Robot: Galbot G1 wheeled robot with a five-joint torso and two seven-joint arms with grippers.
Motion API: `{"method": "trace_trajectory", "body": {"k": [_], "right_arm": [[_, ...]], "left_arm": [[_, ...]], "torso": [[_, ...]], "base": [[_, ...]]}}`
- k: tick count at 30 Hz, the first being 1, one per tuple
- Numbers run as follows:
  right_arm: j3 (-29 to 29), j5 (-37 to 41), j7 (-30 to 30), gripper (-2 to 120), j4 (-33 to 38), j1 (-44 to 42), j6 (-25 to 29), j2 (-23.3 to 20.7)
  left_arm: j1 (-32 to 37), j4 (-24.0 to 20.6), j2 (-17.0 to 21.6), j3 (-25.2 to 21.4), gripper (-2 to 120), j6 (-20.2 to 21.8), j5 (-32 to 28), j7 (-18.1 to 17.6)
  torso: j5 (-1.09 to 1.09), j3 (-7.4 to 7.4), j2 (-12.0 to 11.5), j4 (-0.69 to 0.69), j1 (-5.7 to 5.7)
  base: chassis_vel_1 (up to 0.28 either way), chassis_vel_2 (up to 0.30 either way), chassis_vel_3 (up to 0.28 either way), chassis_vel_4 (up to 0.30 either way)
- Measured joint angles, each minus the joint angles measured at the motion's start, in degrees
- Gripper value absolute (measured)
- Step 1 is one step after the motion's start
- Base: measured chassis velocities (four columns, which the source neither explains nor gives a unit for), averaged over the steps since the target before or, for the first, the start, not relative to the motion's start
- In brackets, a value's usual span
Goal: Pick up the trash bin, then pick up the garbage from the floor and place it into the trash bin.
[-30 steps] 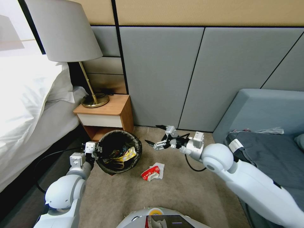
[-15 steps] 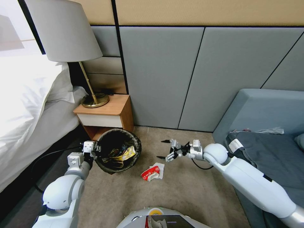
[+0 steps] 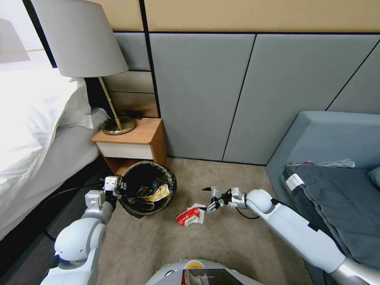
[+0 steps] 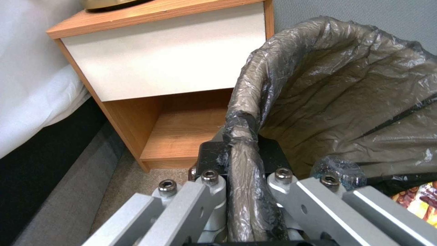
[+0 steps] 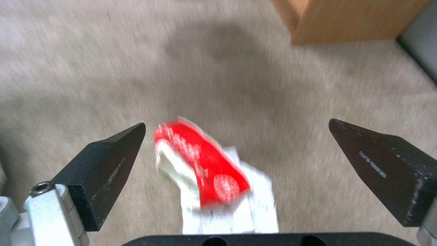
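Jaws of right gripper (image 3: 204, 198) spread wide, arm outstretched low, seemingly just above red-and-white packet (image 3: 189, 216); left gripper (image 3: 117, 186) clamping bin (image 3: 149, 189) rim.

My head view is evenly lit, blown out white on the bed (image 3: 27, 118) at nine o'clock and bowed at its edges, while my right wrist view is smeared with motion blur across the packet (image 5: 200, 164) and carpet (image 5: 91, 51), with a soft shadow at twelve o'clock.
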Motion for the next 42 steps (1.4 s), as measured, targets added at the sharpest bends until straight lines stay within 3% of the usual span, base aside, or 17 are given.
{"method": "trace_trajectory", "body": {"k": [18,29,42], "right_arm": [[-5.28,-6.50,2.06,100,-11.41,1.81,2.75,6.49],[-5.51,-9.13,2.57,99,-16.48,2.44,4.33,9.17],[-5.31,-13.40,3.45,99,-25.87,4.08,8.27,15.31]], "left_arm": [[0.18,-0.16,-0.12,0.35,4,-0.08,-0.13,0.16],[0.11,-0.24,-0.10,0.85,4,-0.10,0.15,0.20],[-0.09,0.42,0.14,1.17,4,-0.11,0.41,0.20]], "torso": [[0.00,0.00,0.00,0.00,0.00],[0.00,0.00,0.00,-0.01,0.00],[0.01,0.00,0.00,0.00,0.00]], "base": [[0.000,0.000,0.000,0.000],[0.000,0.000,0.000,0.000],[0.000,0.000,0.000,0.000]]}}
